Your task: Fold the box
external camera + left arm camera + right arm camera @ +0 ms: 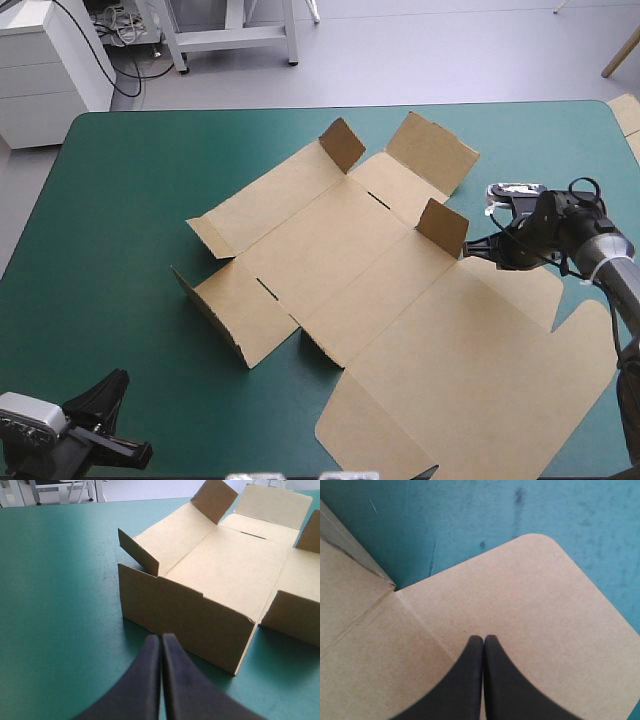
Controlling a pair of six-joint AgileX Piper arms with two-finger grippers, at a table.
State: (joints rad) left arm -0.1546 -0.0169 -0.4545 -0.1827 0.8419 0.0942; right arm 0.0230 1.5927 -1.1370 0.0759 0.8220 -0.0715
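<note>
While the box lies mostly flat at the middle of the bench, folding appears barely begun.
One wall and a few small flaps stand raised; the lid lies flat. The left end effector and the right end effector are pressed together, holding nothing.

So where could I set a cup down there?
The teal-green cover is bare left of the box, out to the edge, and along the far edge. Crowded: the right side, where the box's lid and the right gripper sit.

Far ahead of the left hand, beyond the worktop, we see grey floor, a white cabinet and a white frame.
</note>
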